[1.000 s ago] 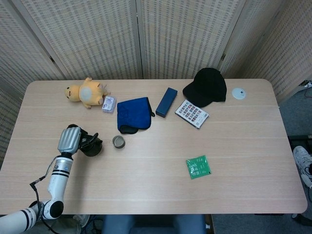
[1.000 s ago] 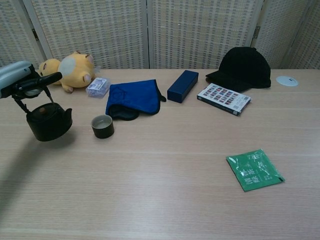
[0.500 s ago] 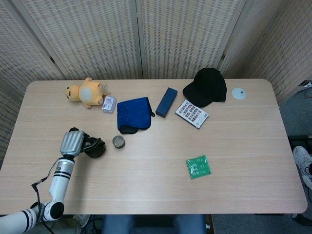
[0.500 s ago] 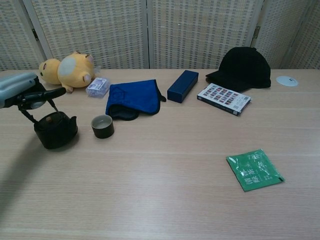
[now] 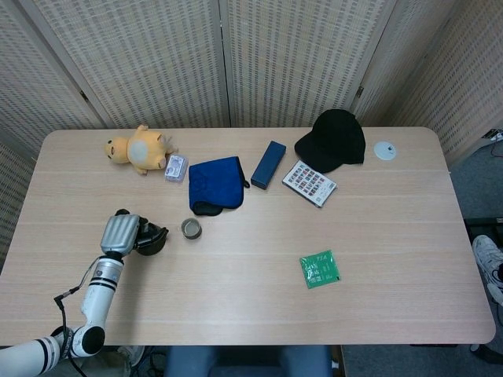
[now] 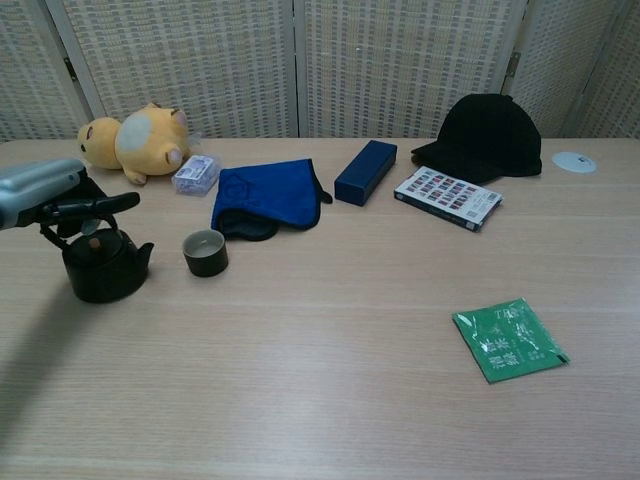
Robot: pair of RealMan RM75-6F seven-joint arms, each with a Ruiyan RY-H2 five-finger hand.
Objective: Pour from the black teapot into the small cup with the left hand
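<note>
my left hand (image 6: 45, 195) is letting go of the handle of the round black teapot (image 6: 102, 268), upright beside the small dark cup (image 6: 205, 252); nothing looks poured yet.

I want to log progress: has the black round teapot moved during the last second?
Yes. The black round teapot, whose handle the left hand is letting go of, has come lower and nearer to the small dark cup, which stayed in place.
</note>
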